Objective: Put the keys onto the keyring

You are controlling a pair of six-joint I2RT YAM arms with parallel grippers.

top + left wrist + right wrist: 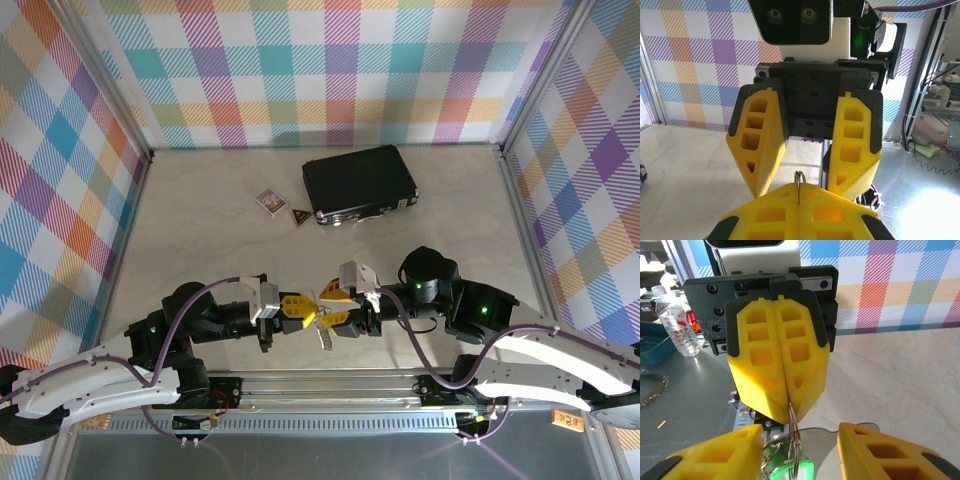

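My left gripper (296,311) (799,189) is shut on the thin edge of the silvery keyring (799,178), held above the table's near edge. In the right wrist view the keyring (794,426) hangs down from the left gripper's closed yellow fingers (765,365). A key with a bright green head (790,472) dangles on it with smaller rings beside. My right gripper (341,318) (800,440) faces the left one, open, its fingers (720,455) on either side of the ring and key without touching them. A silvery blade (323,337) hangs below the two grippers.
A black rectangular case (360,185) lies at the back of the table. A small patterned card box (268,201) and a red triangular tag (300,214) lie just left of it. A water bottle (675,322) stands off the table behind the left arm.
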